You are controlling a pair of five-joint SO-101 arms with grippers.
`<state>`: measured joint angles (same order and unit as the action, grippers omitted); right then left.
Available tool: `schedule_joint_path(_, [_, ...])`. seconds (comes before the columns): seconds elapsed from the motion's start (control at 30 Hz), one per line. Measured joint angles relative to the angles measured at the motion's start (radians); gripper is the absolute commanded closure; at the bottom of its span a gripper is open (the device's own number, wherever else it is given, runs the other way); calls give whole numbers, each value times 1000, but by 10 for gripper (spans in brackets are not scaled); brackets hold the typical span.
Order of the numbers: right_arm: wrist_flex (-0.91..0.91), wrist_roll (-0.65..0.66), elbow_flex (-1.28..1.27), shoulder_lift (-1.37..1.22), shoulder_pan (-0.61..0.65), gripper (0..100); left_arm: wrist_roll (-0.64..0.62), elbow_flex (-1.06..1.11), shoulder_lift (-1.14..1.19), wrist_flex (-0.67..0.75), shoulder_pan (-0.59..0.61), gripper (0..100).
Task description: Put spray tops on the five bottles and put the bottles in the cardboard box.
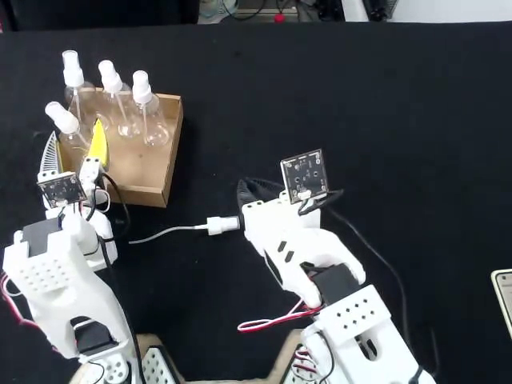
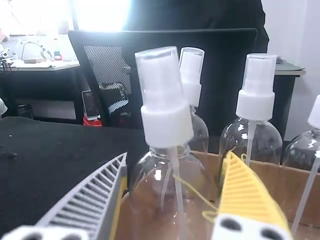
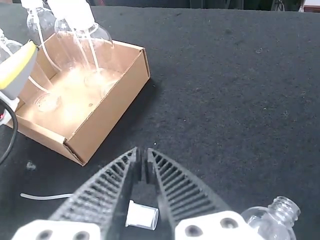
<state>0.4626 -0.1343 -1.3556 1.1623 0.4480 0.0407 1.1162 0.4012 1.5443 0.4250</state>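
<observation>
R gripper (image 3: 143,154) pressed together, empty; white plastic spray top (image 1: 220,226) at its 7 o'clock: best spread, pinch collar. L gripper (image 2: 176,157) spread astride clear bottle (image 2: 155,180).

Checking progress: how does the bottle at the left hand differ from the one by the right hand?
The left bottle wears a spray top; the right bottle has an open neck. The left bottle stands in the box; the right bottle is on the table outside it. Both are clear.
</observation>
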Motion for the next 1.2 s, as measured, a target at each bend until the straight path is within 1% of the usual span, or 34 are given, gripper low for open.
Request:
schedule_joint_path(0.2, [0,0,0,0,0,980,-3,32,-8,5,0,716])
schedule_joint_path(0.4, [0,0,0,0,0,980,-5,140,-160,-2,0,715])
schedule_joint_path(0.6, [0,0,0,0,-5,980,-5,272,-364,-161,0,718])
schedule_joint_path(0.67, [0,0,0,0,-38,980,-5,313,-439,-227,0,719])
schedule_joint_path(0.73, [0,0,0,0,-98,980,-5,350,-520,-305,0,719])
schedule_joint_path(0.87, [0,0,0,0,-199,980,-5,399,-704,-526,0,719])
schedule_joint_path(0.97, [0,0,0,0,-238,980,-5,399,-862,-770,0,719])
schedule_joint_path(1.03, [0,0,0,0,-242,980,-6,387,-976,-979,0,719])
schedule_joint_path(1.13, [0,0,0,0,-247,980,-6,315,-1157,-1346,0,715])
schedule_joint_path(1.2, [0,0,5,0,-284,980,-5,245,-1270,-1605,0,714])
